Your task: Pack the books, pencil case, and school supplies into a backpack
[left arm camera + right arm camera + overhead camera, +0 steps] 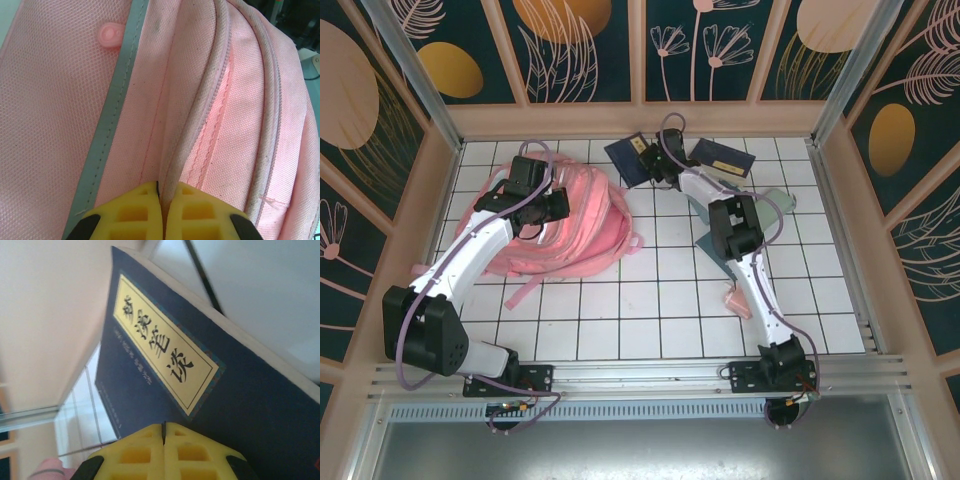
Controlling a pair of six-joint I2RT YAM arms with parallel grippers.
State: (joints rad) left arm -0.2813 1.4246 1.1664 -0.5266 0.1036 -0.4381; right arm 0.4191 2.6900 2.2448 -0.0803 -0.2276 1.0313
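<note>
The big pink backpack (575,235) lies flat on the white tiled table (650,310), over at about 9 o'clock. Its long straps (525,290) trail toward the near edge.

The left gripper (552,207) sits on top of the bag. Seen from its wrist, the left gripper (162,192) has its two yellow fingers (135,210) pressed together. They are pinching the soft edge of the backpack (45,125) right beside the zip. The zip (220,95) is partly open there, and bright pink cloth shows inside. A shiny grey stripe (107,125) runs down the bag at 9 o'clock from the fingers. A little round pink button (110,35) sits next to the stripe at 11 o'clock.

Two dark blue books lie at 12 o'clock, by the far wall. The right gripper (655,165) reaches to the first dark blue book (623,158). The second dark blue book (725,157) lies just to its 3 o'clock side.

From the right wrist, the right gripper (164,432) has its fingers (195,452) shut. Their tips are over the cover of the first dark blue book (145,395), near its yellow label (165,350). I cannot tell if they touch it.

A pale mint pouch (778,200) rests at 2 o'clock, and a flat teal pad (707,243) peeks out under the right arm.
</note>
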